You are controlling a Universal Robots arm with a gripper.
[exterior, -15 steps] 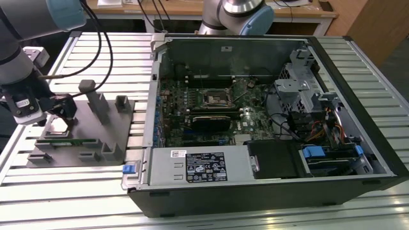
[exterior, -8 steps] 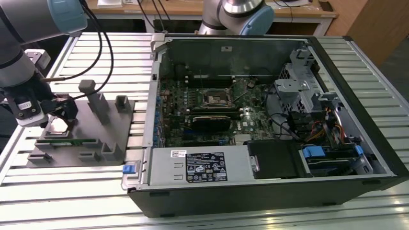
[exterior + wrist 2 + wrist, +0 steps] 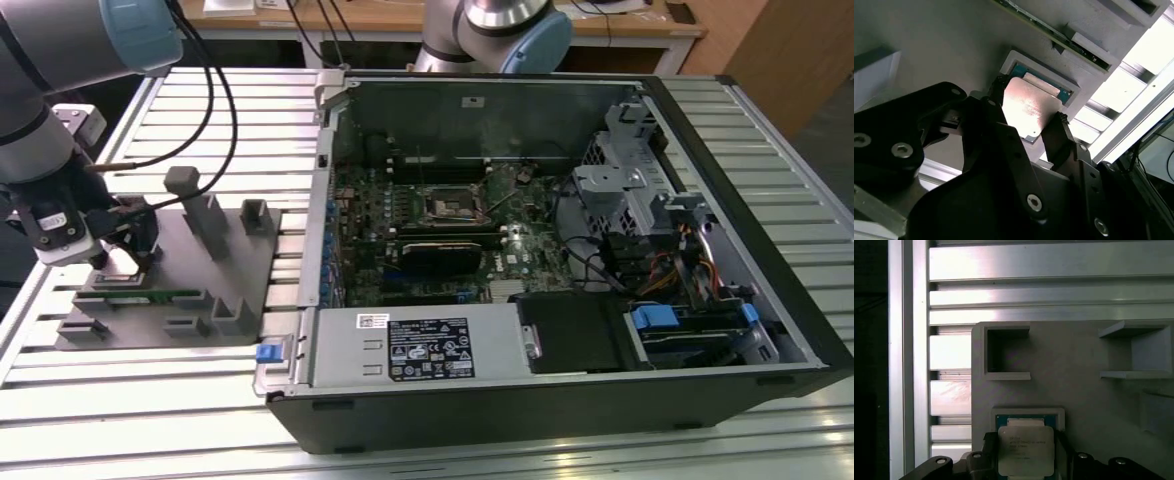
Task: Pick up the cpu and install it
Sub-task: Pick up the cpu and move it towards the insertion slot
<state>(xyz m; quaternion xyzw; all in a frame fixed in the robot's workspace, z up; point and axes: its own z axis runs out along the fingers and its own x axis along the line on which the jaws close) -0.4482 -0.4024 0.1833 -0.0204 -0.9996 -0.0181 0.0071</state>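
Claw (image 3: 1027, 102) pinches the cpu (image 3: 1026, 111) by two opposite edges, at the grey tray (image 3: 944, 45)'s walled recess.

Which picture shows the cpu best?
The first wrist view: the cpu faces the camera squarely, gripped by the pincer. The second wrist view shows it slanted, partly behind the fingers. Exterior view: too small to tell.
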